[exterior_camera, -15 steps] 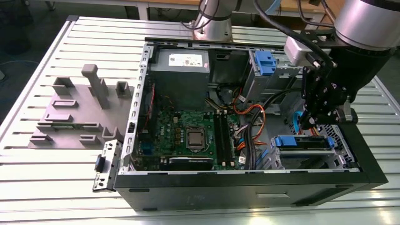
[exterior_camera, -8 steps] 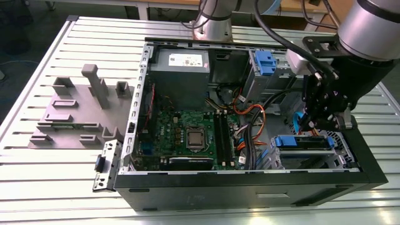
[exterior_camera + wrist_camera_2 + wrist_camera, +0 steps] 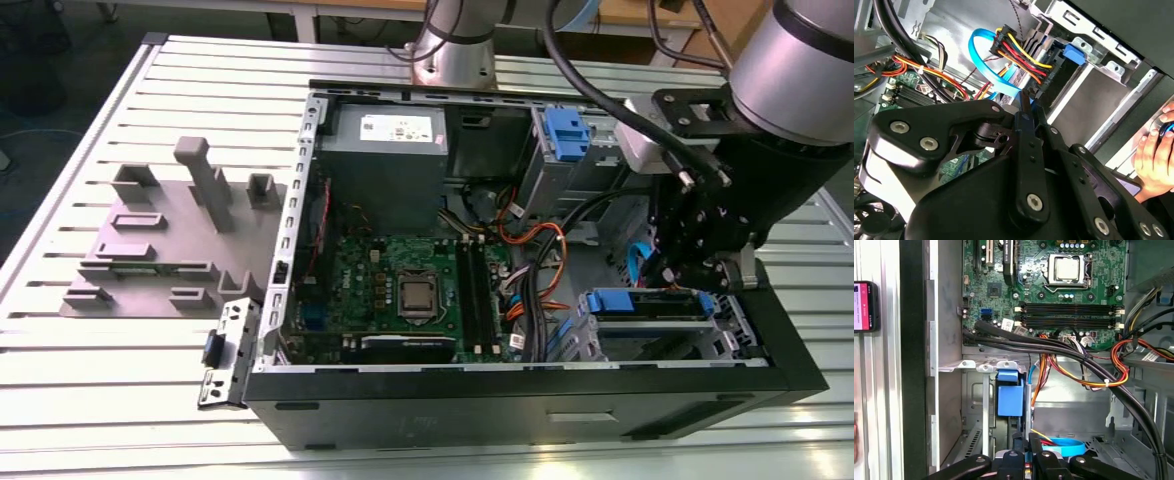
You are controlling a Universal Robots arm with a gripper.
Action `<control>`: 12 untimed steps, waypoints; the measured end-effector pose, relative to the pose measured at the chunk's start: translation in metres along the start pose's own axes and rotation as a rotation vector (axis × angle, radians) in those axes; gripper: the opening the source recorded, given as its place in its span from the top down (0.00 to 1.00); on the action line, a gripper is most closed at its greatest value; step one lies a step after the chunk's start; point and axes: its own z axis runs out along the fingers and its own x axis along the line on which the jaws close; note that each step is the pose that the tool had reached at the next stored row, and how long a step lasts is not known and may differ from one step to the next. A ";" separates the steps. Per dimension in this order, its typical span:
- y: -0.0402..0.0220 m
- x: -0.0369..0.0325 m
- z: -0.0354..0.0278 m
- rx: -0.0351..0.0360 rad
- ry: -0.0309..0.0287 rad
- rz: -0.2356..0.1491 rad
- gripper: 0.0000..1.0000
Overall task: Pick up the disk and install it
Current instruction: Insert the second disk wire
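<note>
The disk (image 3: 649, 304) stands on edge in the drive bay at the front corner of the open computer case, on the exterior view's right. Its blue carrier and dark body show. In the first wrist view the blue carrier (image 3: 1010, 394) sits between the bay's metal rails. Its blue tab (image 3: 1074, 53) shows in the second wrist view beside the cable plugs. My gripper (image 3: 697, 283) hangs just above the bay, a little apart from the carrier. Its fingers (image 3: 1019, 456) are close together, nearly shut, with something thin between them, and the gripper (image 3: 1030, 107) points toward the bay.
Bundles of coloured cables (image 3: 534, 270) and a blue flat cable (image 3: 985, 65) run close by the bay. The motherboard (image 3: 400, 290), grey power-supply box (image 3: 387, 135) and a lone blue bracket (image 3: 567, 135) lie inside the case. A grey fixture (image 3: 160, 230) sits on the table. A hand (image 3: 1153, 155) rests outside the case.
</note>
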 end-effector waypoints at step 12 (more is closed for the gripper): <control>0.0000 0.0064 0.0026 0.0004 0.0000 0.000 0.84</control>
